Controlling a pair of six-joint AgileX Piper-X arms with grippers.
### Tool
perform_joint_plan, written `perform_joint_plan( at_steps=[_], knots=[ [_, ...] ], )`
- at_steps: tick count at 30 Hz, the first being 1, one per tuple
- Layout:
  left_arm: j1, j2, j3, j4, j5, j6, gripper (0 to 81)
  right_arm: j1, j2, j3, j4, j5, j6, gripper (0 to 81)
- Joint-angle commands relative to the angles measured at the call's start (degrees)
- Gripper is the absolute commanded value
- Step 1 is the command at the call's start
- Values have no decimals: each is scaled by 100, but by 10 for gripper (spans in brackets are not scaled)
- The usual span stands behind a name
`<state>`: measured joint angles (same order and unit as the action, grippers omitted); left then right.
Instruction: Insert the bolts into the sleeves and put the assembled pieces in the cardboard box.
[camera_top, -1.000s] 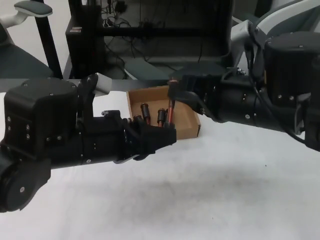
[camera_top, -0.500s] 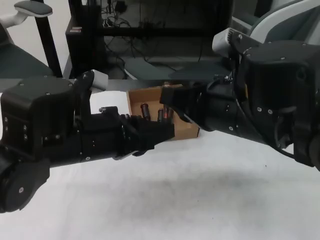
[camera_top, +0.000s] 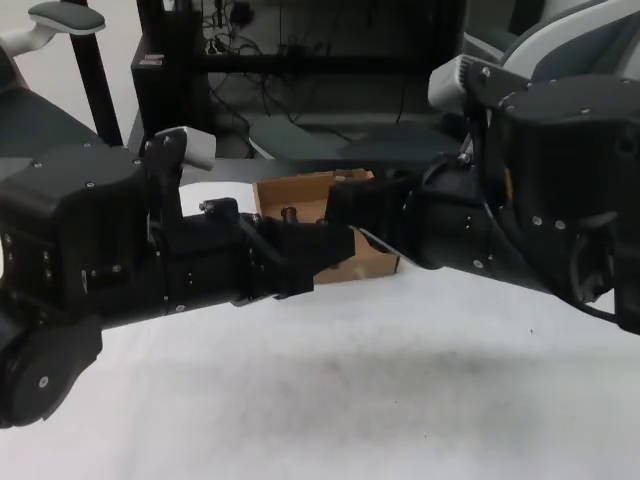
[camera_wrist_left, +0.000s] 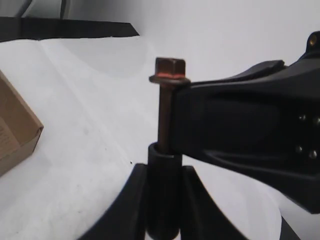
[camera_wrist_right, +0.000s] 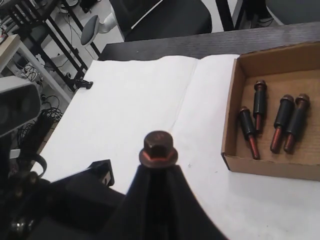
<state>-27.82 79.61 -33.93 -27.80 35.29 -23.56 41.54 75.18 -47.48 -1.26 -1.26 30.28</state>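
Observation:
In the left wrist view a black sleeve (camera_wrist_left: 163, 195) stands upright, with my left gripper (camera_wrist_left: 162, 180) shut on it. A copper bolt (camera_wrist_left: 166, 112) with a hex head points down into the sleeve's mouth, part of its shaft still above. My right gripper (camera_wrist_right: 158, 175) is shut on the bolt (camera_wrist_right: 159, 148) just under the head. In the high view both grippers (camera_top: 320, 255) (camera_top: 345, 205) meet in front of the cardboard box (camera_top: 300, 188), hiding the bolt and sleeve. The cardboard box (camera_wrist_right: 231, 112) holds several assembled pieces (camera_wrist_right: 257, 102).
White cloth (camera_top: 400, 380) covers the bench, with open room in front of the arms. A box corner (camera_wrist_left: 17, 125) lies to one side of the sleeve. The bench's dark back edge (camera_wrist_right: 210, 42) runs behind the box, with stands and cables beyond.
The right arm has shifted only a little, still holding the bolt by the left gripper. The left gripper has risen slightly. The bolt is now hidden in the high view.

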Motion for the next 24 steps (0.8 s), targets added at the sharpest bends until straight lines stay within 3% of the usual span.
perform_joint_plan(
  at_steps=[1, 4, 6, 7, 9, 10, 11, 24],
  knots=[
    [-9, -69, -66, -293, -137, 110, 17, 130, -122, -51, -47, -725, 20, 4],
    [-9, -69, -66, -294, -137, 110, 17, 130, -122, -51, 5, -727, 20, 3],
    [-9, -69, -66, -294, -137, 110, 17, 130, -122, -51, 10, -742, 20, 71],
    [-9, -69, -66, -294, -137, 110, 17, 130, -122, -51, 10, -801, 20, 167],
    [-9, -69, -66, -294, -137, 110, 17, 130, -122, -51, 10, -850, 20, 438],
    [-9, -69, -66, -294, -137, 110, 17, 130, -122, -51, 10, -849, 48, 622],
    [-9, -69, -66, -294, -137, 110, 17, 130, -122, -51, 10, -764, 184, 700],
    [-9, -69, -66, -294, -136, 252, 17, -82, -122, -51, 34, -677, 312, 700]
  ],
)
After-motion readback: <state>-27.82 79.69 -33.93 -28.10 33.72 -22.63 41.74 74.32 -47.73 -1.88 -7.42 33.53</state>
